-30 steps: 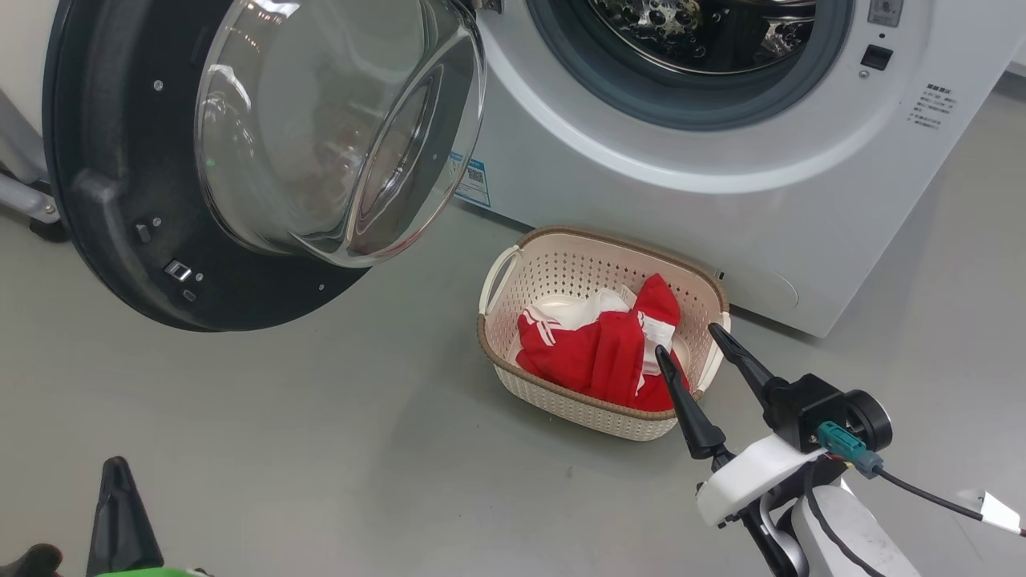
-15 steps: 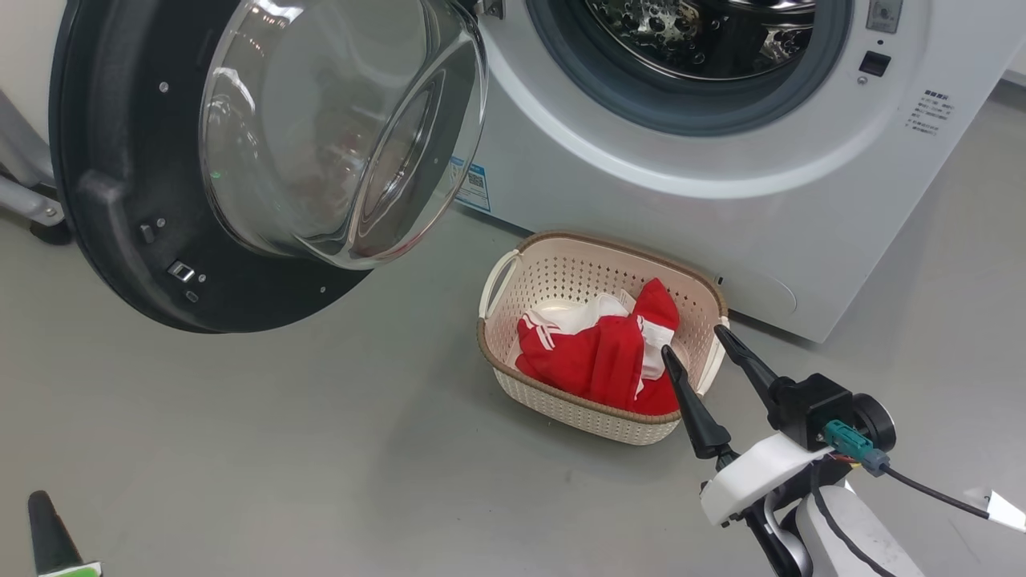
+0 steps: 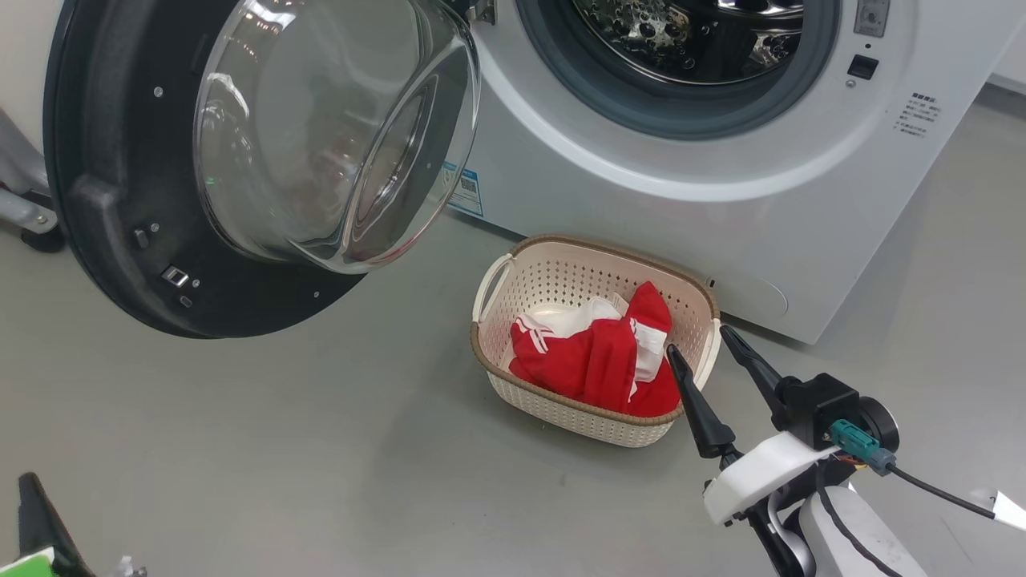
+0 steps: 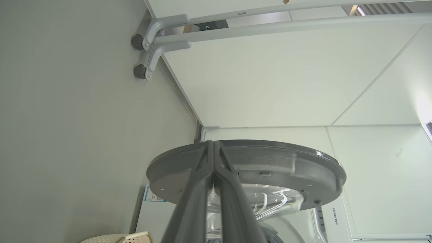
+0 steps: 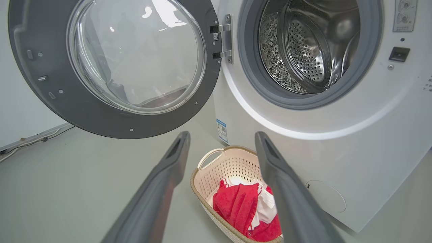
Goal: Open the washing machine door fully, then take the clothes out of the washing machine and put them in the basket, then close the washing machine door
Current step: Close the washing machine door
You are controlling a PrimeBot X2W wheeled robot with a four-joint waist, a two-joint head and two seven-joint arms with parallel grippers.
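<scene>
The washing machine [image 3: 641, 184] stands with its steel drum [image 5: 303, 50] exposed. The washing machine door [image 3: 120, 200] is swung wide to the left, its glass bowl bulging toward me. In front of the machine, on the floor, the cream basket [image 3: 513, 272] holds the red and white clothes [image 3: 593, 361]. My right gripper [image 3: 697, 339] hovers open just right of the basket's near corner, nothing between its fingers. My left gripper [image 4: 212, 143] is shut on nothing, fingers pressed together and pointing at the door rim [image 4: 287, 165] from a distance. It sits at the lower left corner [image 3: 30, 485] in the head view.
A white panel on grey legs with castors [image 4: 145, 44] stands left of the machine, behind the door. Bare grey floor [image 3: 321, 441] stretches between me, the door and the basket. A black cable [image 3: 938, 493] trails from my right wrist.
My left gripper has shifted left in the lower left corner of the head view. The head view has shifted slightly. Right gripper, basket and door stay as they were.
</scene>
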